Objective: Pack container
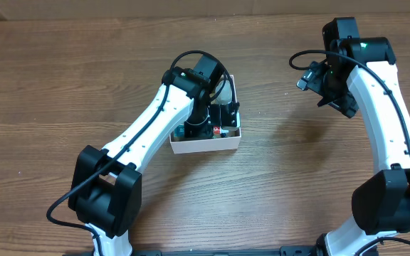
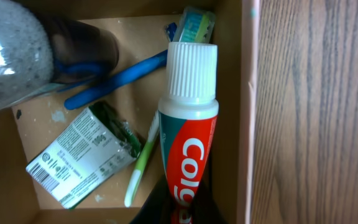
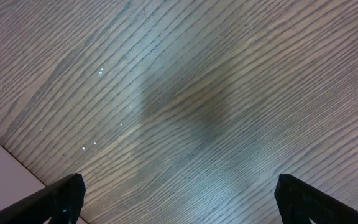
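Wood-grain table [image 1: 276, 185], brown, bare in the right wrist view except a pale flat corner [image 3: 2, 183] at lower left. Container [image 1: 205, 146] sits upper centre of the overhead frame. Left gripper [image 1: 206, 121] is down inside it, clenched on the tail of a toothpaste tube [image 2: 188, 140]. A blue toothbrush [image 2: 117, 78] and a green packet [image 2: 79, 155] lie on its floor. Right gripper [image 3: 179, 183], upper right, is spread wide, holding nothing.

You're at a robotics lab bench. A left arm [image 1: 148, 128] and a right arm [image 1: 383, 107], both white and black, stand at the near edge of a bare wood-grain table [image 1: 48, 85], with black cables [image 1: 198, 52] looped along them. Toiletries, such as a Colgate toothpaste tube [image 2: 187, 143], sit staged in a small white-walled container [image 1: 205, 144].
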